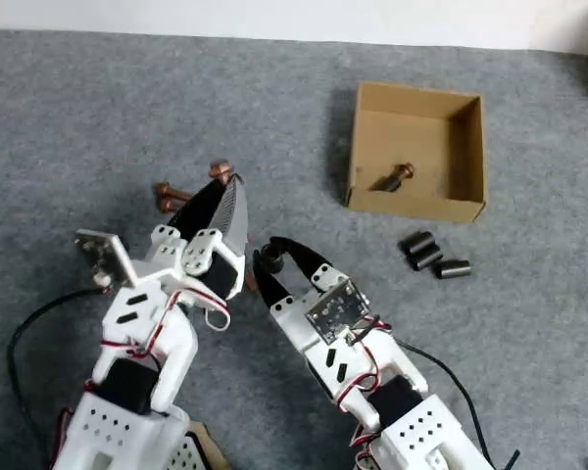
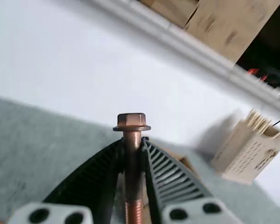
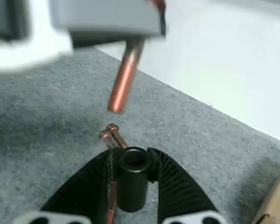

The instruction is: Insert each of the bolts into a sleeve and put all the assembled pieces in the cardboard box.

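Left gripper (image 2: pixel 132 142) is pinched shut on a copper bolt (image 2: pixel 132 186) mid-shank, head up, lower end free. Right gripper (image 3: pixel 132 156) is clamped round a black sleeve (image 3: pixel 132 184), bore up, with the bolt's end near but not in. Both parts look stiff, light and slick, so they might twist. The cardboard box (image 1: pixel 416 206) sits well apart.

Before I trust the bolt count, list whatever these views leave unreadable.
High view: loose bolts lie partly behind the left hand; count uncertain.
High view: the piece in the cardboard box is too small to show how deep its bolt sits.
Right wrist view: the held bolt loses its head behind the blurred left arm.
Left wrist view: the held bolt's tip is cut by the bottom edge.
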Motion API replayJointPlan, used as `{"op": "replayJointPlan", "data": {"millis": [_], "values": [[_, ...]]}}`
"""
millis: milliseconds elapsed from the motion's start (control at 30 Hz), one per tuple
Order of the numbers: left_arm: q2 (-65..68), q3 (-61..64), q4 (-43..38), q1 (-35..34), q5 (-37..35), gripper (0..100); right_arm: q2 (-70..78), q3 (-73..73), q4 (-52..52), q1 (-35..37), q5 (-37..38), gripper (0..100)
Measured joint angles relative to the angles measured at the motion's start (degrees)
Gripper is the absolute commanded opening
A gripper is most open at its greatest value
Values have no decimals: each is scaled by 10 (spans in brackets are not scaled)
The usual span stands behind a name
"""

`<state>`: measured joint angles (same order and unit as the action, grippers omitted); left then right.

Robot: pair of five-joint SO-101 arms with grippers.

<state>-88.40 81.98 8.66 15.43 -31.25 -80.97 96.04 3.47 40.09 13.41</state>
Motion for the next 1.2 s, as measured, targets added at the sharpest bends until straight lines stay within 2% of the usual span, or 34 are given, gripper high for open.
{"op": "replayJointPlan", "data": {"millis": [300,567,800,967,1200], "values": [[-74,47,7,75,1,5,0,0,-4,0,2,5],[-77,47,43,79,1,5,0,0,-7,0,2,5],[-84,83,44,78,1,5,3,0,-8,-9,4,5],[-90,105,0,83,43,5,2,0,-8,-9,4,5],[-83,141,-82,84,53,5,2,0,-8,-10,-21,5]]}}
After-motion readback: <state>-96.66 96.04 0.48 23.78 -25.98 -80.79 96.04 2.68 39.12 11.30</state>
